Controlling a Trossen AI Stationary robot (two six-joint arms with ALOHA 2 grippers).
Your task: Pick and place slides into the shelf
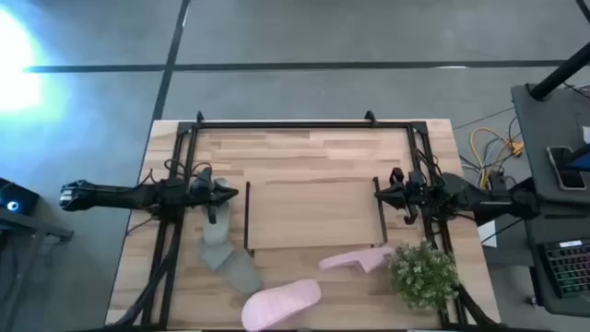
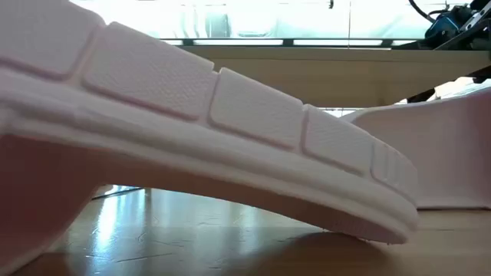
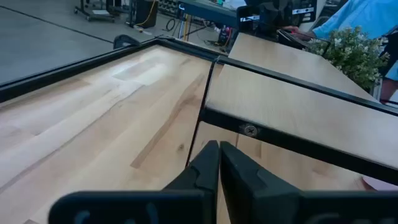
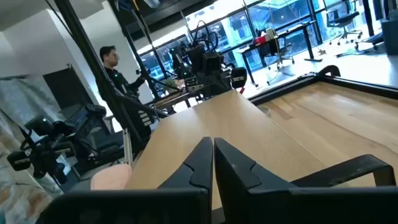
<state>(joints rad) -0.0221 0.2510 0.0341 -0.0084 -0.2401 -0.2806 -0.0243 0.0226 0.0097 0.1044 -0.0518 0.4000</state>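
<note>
Table (image 1: pixel 304 148): light wood, ringed by a larger black tube frame (image 1: pixel 304 122). Shelf (image 1: pixel 313 214): plank-topped, standing at table centre between the two arms. Left gripper (image 1: pixel 224 194): just off the shelf's left end, fingers together, nothing held. Right gripper (image 1: pixel 383 194): just off the shelf's right end, fingers together, nothing held. Slides, three made out from above, all on the table at the near side of the shelf, none placed. Grey-green slide (image 1: pixel 226 260): beside the shelf's near-left corner, long axis running diagonally from near the left gripper toward the table's near edge; what looks like a second grey-green piece lies against its upper end, though this cannot be told for certain. Pink slide (image 1: pixel 281 304): at the near edge, long axis nearly parallel to the shelf's length, slightly tilted; the low view shows a ribbed sole tipped up. Second pink slide (image 1: pixel 355 261): touching the shelf's near-right corner, long axis along the shelf front, beside a small green plant (image 1: pixel 422 274). Handling note: the step in hand appears to be the first pick; part the fingers before descending, take the grey-green slide across its strap, and turn its long axis in line with the shelf opening.
</note>
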